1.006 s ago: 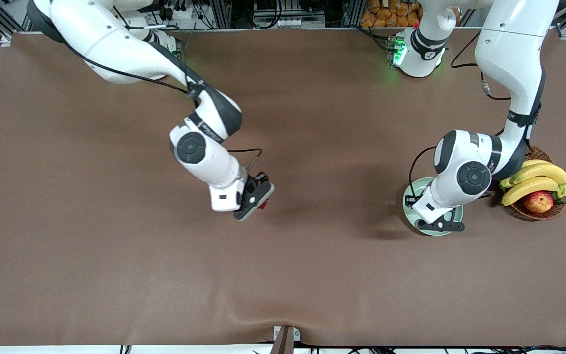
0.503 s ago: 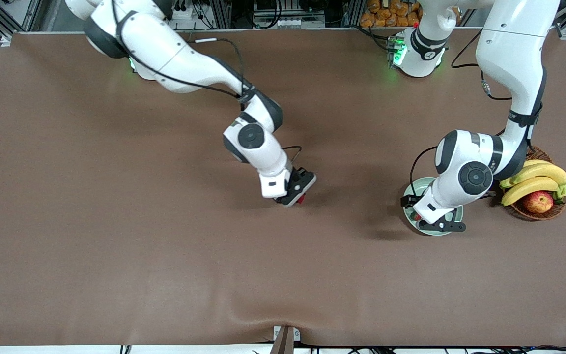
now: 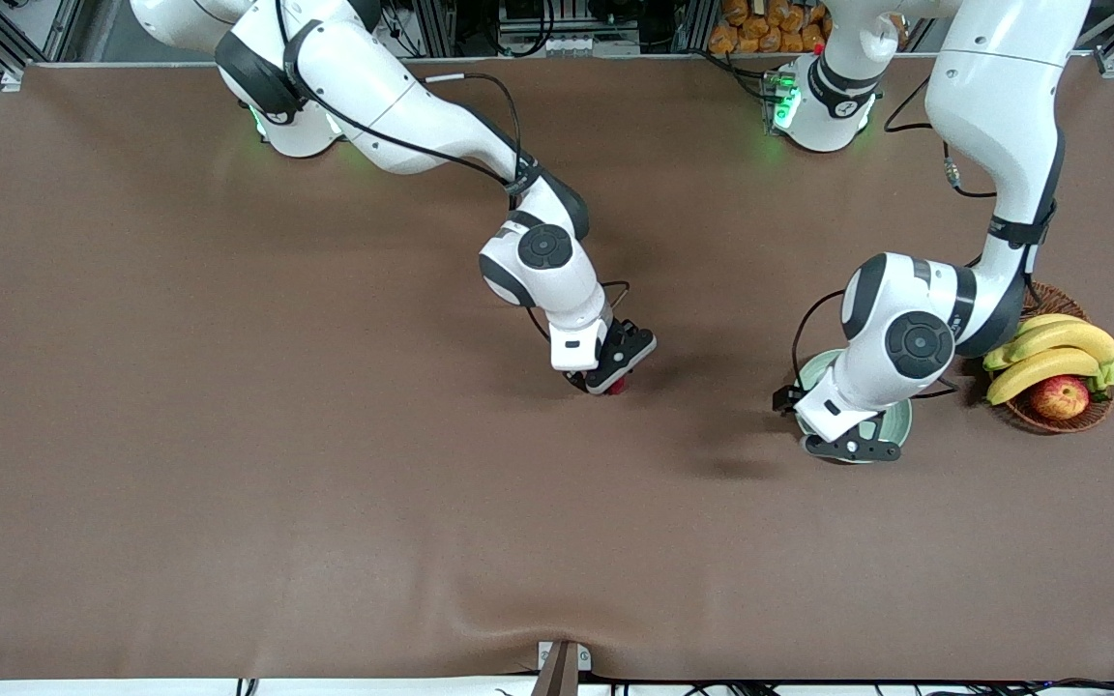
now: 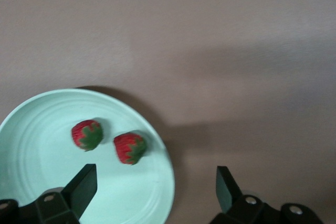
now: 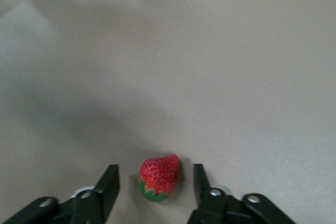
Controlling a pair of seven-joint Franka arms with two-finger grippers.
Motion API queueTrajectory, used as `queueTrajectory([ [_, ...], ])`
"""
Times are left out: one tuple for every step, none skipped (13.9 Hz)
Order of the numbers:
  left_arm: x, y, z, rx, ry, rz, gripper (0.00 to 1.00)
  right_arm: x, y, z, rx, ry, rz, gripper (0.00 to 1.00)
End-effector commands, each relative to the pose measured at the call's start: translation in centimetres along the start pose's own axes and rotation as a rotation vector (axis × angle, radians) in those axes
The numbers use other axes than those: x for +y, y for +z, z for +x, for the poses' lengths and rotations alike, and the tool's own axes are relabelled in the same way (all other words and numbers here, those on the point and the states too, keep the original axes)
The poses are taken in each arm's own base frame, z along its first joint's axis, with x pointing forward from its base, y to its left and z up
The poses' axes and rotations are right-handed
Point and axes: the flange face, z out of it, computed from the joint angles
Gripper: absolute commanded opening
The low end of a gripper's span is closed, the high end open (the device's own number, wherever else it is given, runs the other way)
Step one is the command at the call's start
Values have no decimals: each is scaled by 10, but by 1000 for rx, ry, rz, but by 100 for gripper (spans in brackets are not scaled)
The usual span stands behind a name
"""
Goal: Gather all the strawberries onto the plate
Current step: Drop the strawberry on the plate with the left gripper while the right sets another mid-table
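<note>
Since a second ago the right pincer (image 5: 155, 182) has swung toward the plate (image 4: 157, 203) and parted, its berry (image 5: 159, 177) loose between the jaws on the surface. Leave it there for the left pincer to fetch. Left pincer (image 4: 155, 182) hangs wide apart over the rim, two berries (image 4: 86, 134) just ahead.

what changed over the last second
The right gripper carried a strawberry toward the left arm's end and has just opened; the berry sits between its fingers. The left gripper opened over the plate, where two strawberries now lie, and rose slightly. Plate and basket stayed put.
</note>
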Motion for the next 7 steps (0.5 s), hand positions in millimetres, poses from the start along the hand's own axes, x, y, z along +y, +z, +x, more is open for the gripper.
queueTrajectory([
  [30,-16,3,33,0,6,100,31,-25,11,5,48,-22,100],
  [45,-20,2,38,-8,-4,100,46,-37,10,1,63,-33,100],
  [62,-27,3,50,-23,-21,100,68,-54,9,0,90,-47,100],
  [74,-30,3,54,-42,-33,100,89,-69,4,-8,111,-63,100],
  [84,-32,5,59,-50,-44,100,112,-86,-2,-11,137,-81,100],
  [99,-33,5,62,-46,-56,100,133,-104,-11,-21,158,-99,100],
  [108,-36,6,69,-45,-61,100,156,-120,-22,-28,182,-118,100],
])
